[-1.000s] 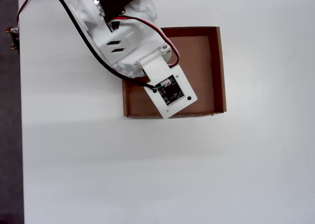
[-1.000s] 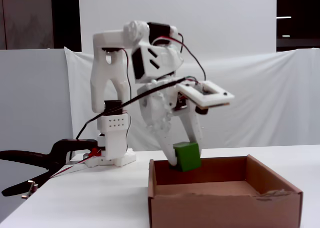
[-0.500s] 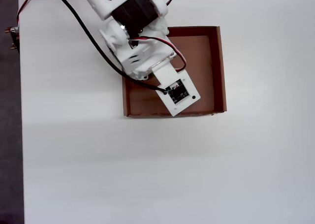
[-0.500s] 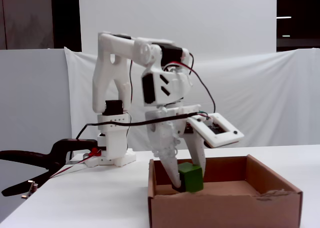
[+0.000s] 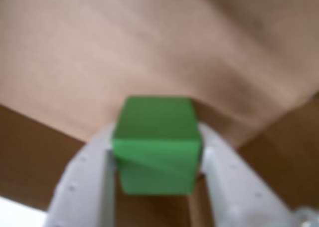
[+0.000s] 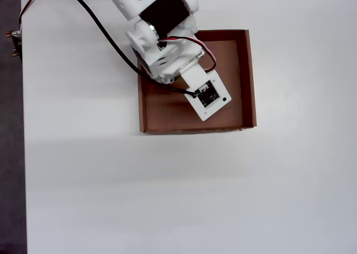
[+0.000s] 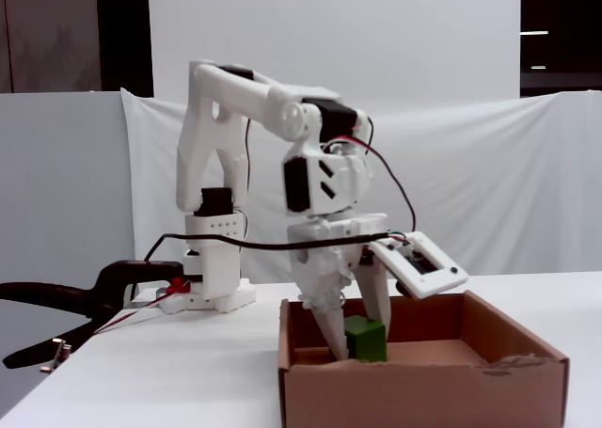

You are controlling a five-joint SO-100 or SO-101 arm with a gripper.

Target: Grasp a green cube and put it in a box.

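Note:
The green cube sits between my two white fingers in the wrist view, pinched on both sides, with the brown floor of the box close behind it. In the fixed view my gripper reaches down inside the cardboard box, shut on the green cube, which is low behind the box's front wall. From overhead, the arm and its camera plate cover the cube; only the box shows around them.
The arm's white base stands behind and left of the box. A black clamp grips the table's left edge. Red and black cables hang along the arm. White tabletop lies around the box.
The arm has stretched forward and lowered, carrying the cube from above the box's rim down inside it. Overhead, the camera plate has shifted toward the box's middle.

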